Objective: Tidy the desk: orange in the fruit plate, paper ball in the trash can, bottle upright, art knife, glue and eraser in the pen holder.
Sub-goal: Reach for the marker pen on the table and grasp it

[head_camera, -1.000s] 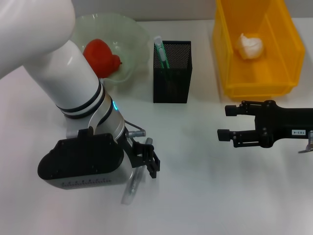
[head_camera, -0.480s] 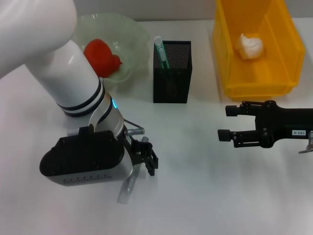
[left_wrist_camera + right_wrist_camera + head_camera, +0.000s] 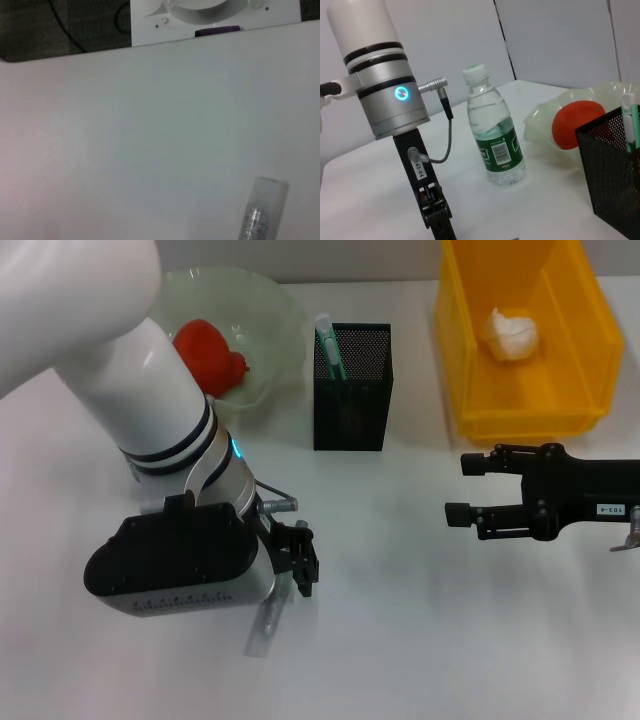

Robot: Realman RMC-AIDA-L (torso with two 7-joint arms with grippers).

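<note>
Grey stick first: from the head view, the glue [image 3: 264, 625] slants out from under the left claw [image 3: 297, 567], clear end towards me, and the fingers are still part open over it. So the step in hand is the glue. The next move is to close the fingers on it, then a lift and a carry to the pen holder [image 3: 352, 390], turning the stick upright to drop through the open top. The knife [image 3: 328, 345] already stands in the holder's left corner, so I would aim for the free side. The orange [image 3: 205, 350] sits in the plate [image 3: 272, 302] and the paper ball [image 3: 510, 335] in the trash can [image 3: 520, 425]. The right claw [image 3: 457, 489] hangs open and empty near the can, well apart from the carry path. I cannot find the eraser.

Left wrist view: only the glue's clear tip shows over bare surface [image 3: 125, 150]. The surface edge lies well beyond it, so there is room.

Right wrist view: the bottle [image 3: 495, 140] stands upright, cap on, between the left arm and the plate. It is the thing to mind, since a wide elbow swing could knock it.
</note>
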